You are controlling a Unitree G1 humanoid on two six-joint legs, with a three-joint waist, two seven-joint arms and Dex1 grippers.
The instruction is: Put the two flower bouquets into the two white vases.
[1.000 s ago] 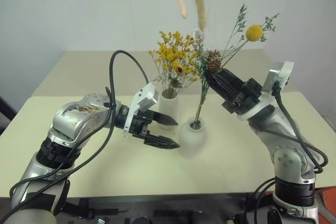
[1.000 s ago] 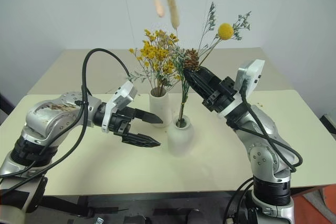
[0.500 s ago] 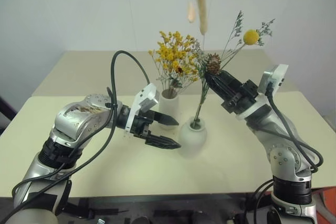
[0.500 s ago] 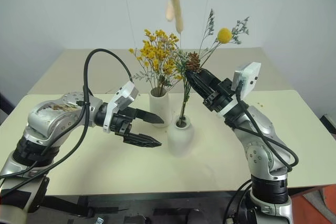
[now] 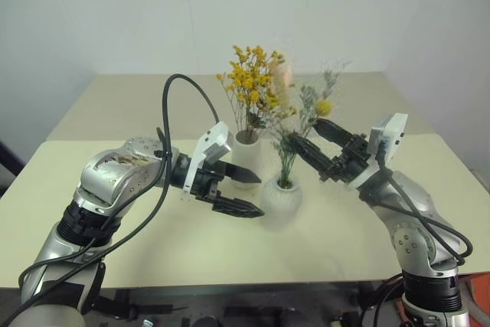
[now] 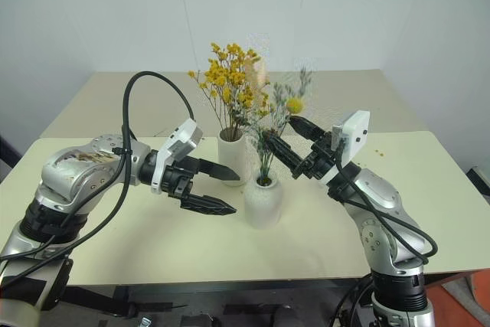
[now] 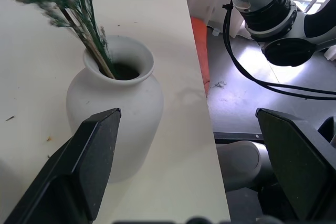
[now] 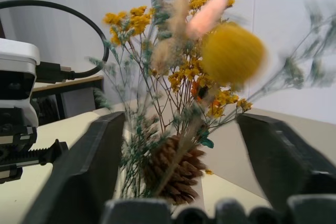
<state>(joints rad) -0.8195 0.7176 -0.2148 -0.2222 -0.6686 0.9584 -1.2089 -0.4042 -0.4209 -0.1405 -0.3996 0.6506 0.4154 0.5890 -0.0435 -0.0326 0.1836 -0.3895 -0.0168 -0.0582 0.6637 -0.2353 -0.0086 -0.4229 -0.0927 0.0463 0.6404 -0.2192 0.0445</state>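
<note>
On the pale cream table (image 5: 115, 243) the two matte white ceramic vases are standing nearly touching. The taller tapered cylinder vase (image 5: 246, 160) is holding the bushy bunch of tiny yellow-orange dried flowers on thin brown stems (image 5: 253, 89), which is standing upright in its wide mouth. At about four o'clock from it, just beside it and nearer the table's front edge, the shorter rounded dome vase (image 5: 281, 203) is carrying the slimmer grey-green sprig with a yellow ball flower (image 5: 305, 116); its stems are sitting in the small hole and leaning toward one o'clock (the flower heads look smeared).

The right gripper (image 5: 313, 138) is hanging at about two o'clock from the dome vase, its two black fingers spread wide on either side of the sprig, a pine cone (image 8: 172, 169) showing between them, clamping nothing.

The left gripper (image 5: 246, 191) is hovering at nine o'clock from the dome vase, pointing at it, fingers parted and empty, the lower fingertip just beside the vase's shoulder.
</note>
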